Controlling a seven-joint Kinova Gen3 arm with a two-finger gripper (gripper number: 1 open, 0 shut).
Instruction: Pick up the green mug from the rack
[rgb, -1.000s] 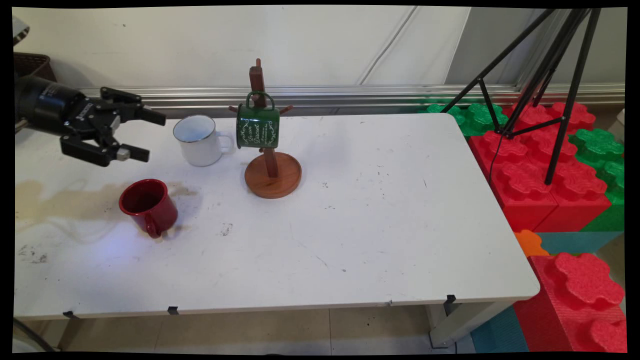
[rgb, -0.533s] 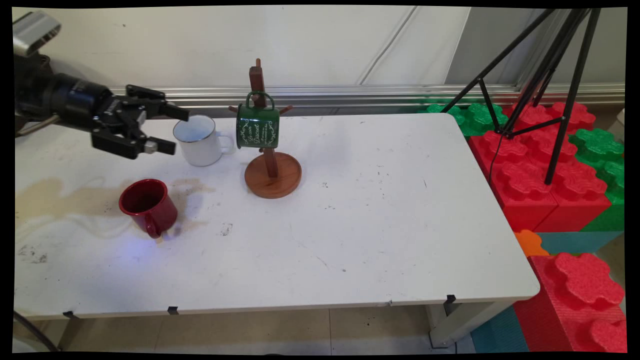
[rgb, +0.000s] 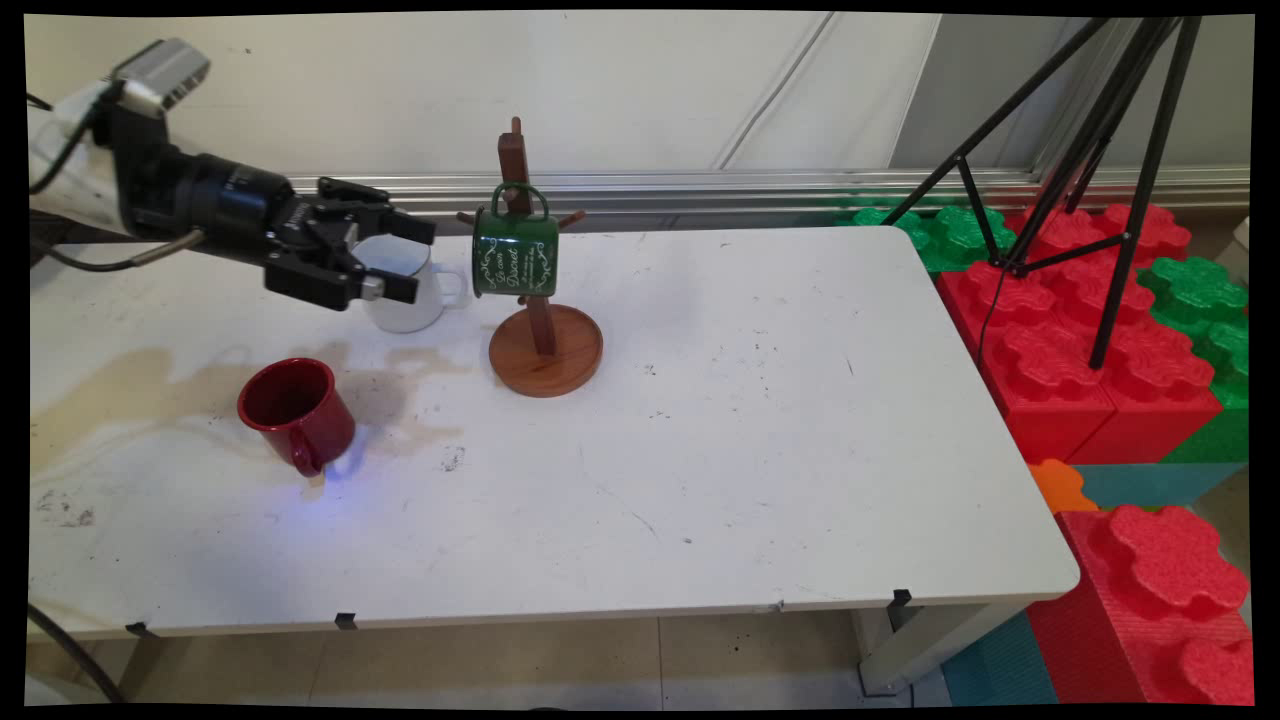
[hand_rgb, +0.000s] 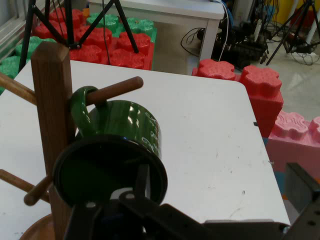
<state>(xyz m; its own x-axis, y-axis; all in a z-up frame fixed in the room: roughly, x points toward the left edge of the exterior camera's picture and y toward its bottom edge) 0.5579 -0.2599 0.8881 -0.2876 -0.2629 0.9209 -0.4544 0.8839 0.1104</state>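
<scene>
Since a second ago my gripper (rgb: 400, 262) has travelled from the table's left edge toward 3 o'clock, so that it now hangs in front of the white mug (rgb: 408, 296), which it partly hides from the main camera. Its two fingers are spread apart with nothing between them, and I cannot tell whether they touch the white mug. At 3 o'clock from the gripper, just beyond the fingertips, stands the wooden mug stand (rgb: 543, 340), and the green mug (rgb: 516, 252) hangs by its handle on one of its pegs. Through the hand camera I see the green mug (hand_rgb: 120, 160) close ahead with its open mouth facing me, the handle hooked over a peg of the stand (hand_rgb: 52, 115). The red mug (rgb: 297, 411) sits upright on the table (rgb: 760, 450) at about 7 o'clock from the gripper, well apart from it, handle turned toward the near edge. Red and green foam blocks (rgb: 1080, 330) and a black tripod (rgb: 1100, 170) stand off the table's right side.
</scene>
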